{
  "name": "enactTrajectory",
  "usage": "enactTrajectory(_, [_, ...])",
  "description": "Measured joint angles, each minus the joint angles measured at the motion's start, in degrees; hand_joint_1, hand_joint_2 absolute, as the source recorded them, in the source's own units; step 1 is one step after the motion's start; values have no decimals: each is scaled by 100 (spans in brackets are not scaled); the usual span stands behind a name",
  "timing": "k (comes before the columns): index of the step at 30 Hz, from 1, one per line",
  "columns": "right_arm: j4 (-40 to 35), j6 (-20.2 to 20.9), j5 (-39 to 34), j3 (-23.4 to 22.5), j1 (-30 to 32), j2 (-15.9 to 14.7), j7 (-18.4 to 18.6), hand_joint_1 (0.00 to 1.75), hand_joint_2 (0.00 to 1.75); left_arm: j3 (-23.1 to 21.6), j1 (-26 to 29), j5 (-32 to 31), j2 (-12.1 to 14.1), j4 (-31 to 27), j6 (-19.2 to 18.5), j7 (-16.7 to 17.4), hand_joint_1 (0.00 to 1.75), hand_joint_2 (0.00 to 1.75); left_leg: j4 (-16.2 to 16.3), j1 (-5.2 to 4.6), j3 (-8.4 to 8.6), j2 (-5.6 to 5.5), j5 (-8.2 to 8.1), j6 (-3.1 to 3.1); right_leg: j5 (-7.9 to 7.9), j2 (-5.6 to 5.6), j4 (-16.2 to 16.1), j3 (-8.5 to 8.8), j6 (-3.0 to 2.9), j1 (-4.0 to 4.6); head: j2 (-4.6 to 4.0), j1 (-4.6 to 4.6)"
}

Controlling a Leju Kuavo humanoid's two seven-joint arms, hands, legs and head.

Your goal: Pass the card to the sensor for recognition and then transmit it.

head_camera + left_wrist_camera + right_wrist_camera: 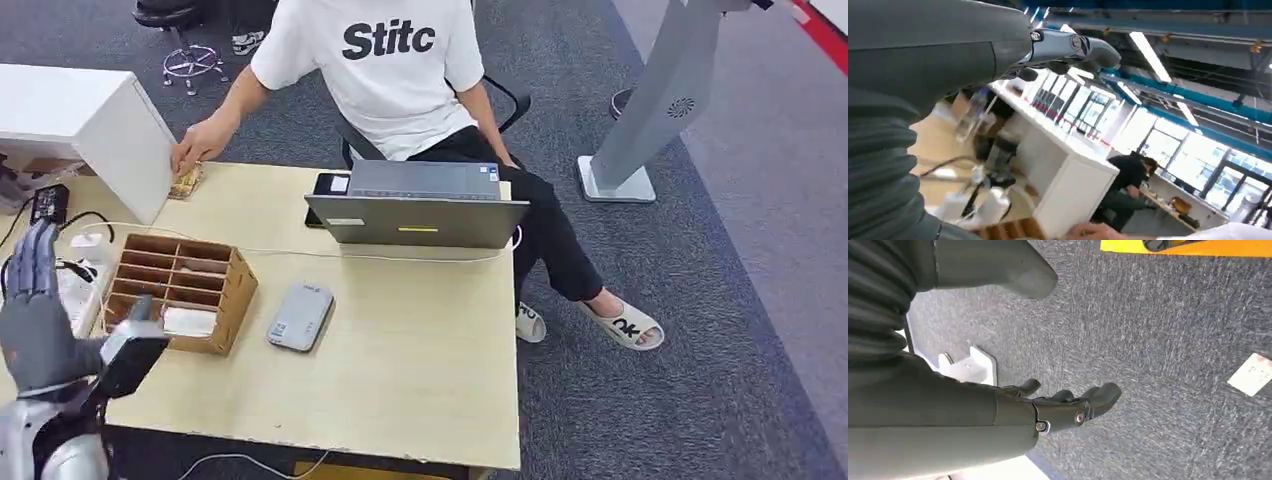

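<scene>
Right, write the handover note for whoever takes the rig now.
Left hand: raised at the table's left edge, fingers spread, holding nothing.
Right hand: hanging over the carpet, fingers loosely curled, holding nothing.
Things: white card in the wooden organizer's near slot; grey sensor flat on the table beside it; person seated behind the laptop.
Done: nothing yet.
Left: take the card, present it to the sensor, pass it on.

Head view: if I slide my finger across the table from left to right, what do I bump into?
Left robot hand → wooden box with slots → small grey card sensor → laptop.
</scene>
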Motion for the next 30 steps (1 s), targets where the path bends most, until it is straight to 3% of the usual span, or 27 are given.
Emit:
enactTrajectory(2, [0,-41,2,-30,49,0,-13,0,175,1165,352,1002,-202,-7,-944,-953,0,175,2,11,-23,-11,4,3,-8,-14,0,-12,7,10,0,-9])
enactTrajectory(3, [-2,-57,9,-50,58,0,-15,0,175,1943,425,1181,-324,-11,-1240,-1230,0,175,2,16,-22,-19,5,1,-7,-22,-2,-13,7,14,0,5])
enactTrajectory(5, [-2,-68,31,-68,56,0,-17,0,175,2954,488,901,-514,-11,-1538,-1274,0,175,2,15,-17,-19,4,0,-8,-22,-1,-7,6,13,0,-15])
enactTrajectory(7, [0,-68,96,-72,51,0,-15,0,175,3673,492,630,-686,44,-1752,-1187,0,175,1,15,-20,-33,5,0,-9,-39,-1,-1,7,14,0,-15])
enactTrajectory(13, [-2,-72,208,-72,31,0,-33,0,175,5323,225,330,-833,1107,-1789,-1298,0,175,1,14,-14,-30,6,-1,-5,-37,0,7,4,13,0,-9])
enactTrajectory(17, [-2,-66,334,-70,27,0,-20,0,175,6267,16,-252,-835,2310,-938,-1327,0,175,2,14,-13,-33,7,-1,-5,-40,-1,8,4,13,0,-7])
enactTrajectory(20, [0,-33,480,-24,21,2,18,0,175,6699,-171,-715,-794,3401,-122,-796,0,175,2,9,-14,-38,6,-1,-5,-46,-1,11,4,9,0,-4])
enactTrajectory(23, [0,13,629,57,18,11,17,0,175,7045,-304,-1261,-719,4856,918,137,0,175,2,7,-11,-37,6,-1,-5,-45,-3,9,4,8,0,-11])
enactTrajectory(24, [0,35,651,70,15,11,18,0,175,7089,-324,-1402,-712,5299,1110,408,0,175,2,6,-12,-39,6,0,-6,-47,-3,9,5,6,0,-11])
enactTrajectory(26, [0,46,735,120,11,20,22,0,175,7157,-357,-1569,-741,5994,1159,893,0,175,3,5,-14,-48,6,0,-5,-54,-7,10,5,6,0,-6])
enactTrajectory(28, [0,48,811,190,7,26,26,0,175,7164,-421,-1991,-844,6670,979,1759,0,175,3,-3,-12,-51,7,1,-4,-56,-7,11,7,-2,0,-4])
enactTrajectory(30, [0,48,831,210,2,33,24,0,175,7164,-475,-2227,-1002,7115,858,2280,0,175,3,-6,-12,-51,8,3,-2,-55,-7,12,9,-5,0,-17])
